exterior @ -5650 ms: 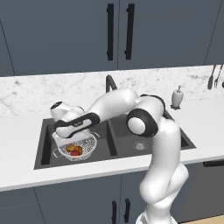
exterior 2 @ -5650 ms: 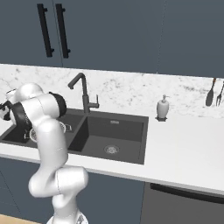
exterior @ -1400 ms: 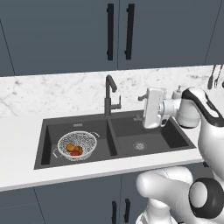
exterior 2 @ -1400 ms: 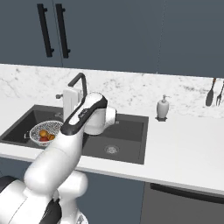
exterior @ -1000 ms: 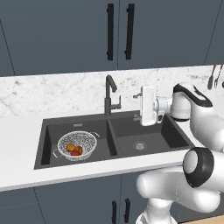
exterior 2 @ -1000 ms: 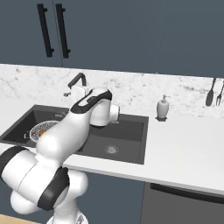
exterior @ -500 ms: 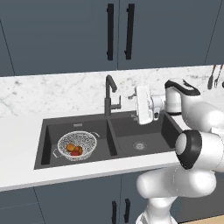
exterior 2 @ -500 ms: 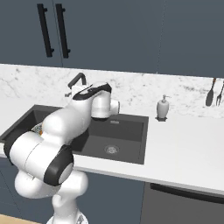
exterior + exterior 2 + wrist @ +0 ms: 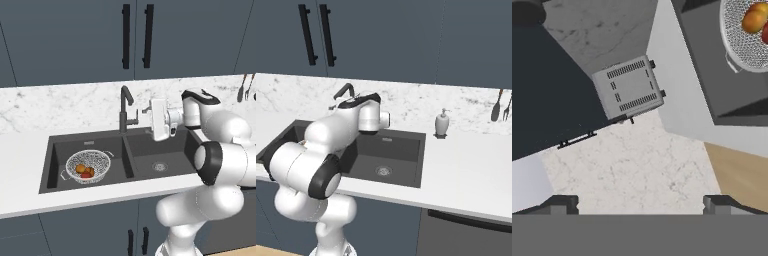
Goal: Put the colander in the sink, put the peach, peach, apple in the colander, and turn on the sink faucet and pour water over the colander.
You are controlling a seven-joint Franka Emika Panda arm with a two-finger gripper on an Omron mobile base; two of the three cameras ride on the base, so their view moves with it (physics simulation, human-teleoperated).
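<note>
- Colander [image 9: 88, 166] seated in left basin of sink [image 9: 50, 165], peaches and apple [image 9: 86, 175] inside: done.
- Sink faucet [image 9: 124, 107] dry, no water yet; lever left to turn.
- Tool [image 9: 148, 111] just right of faucet, fingers spread wide, empty.

Light is even and diffuse across every view, with no single visible source and no glare. The marble counter [image 9: 30, 145] reads bright and nearly shadowless, while the sink [image 9: 165, 145] beside it stays dark grey, its basin walls only slightly darker than the floors. The cabinet fronts above the counter are flat and dim. Edges are crisp, without blur or lens bending at the borders. The robot's white shell shows soft shading toward its undersides.
</note>
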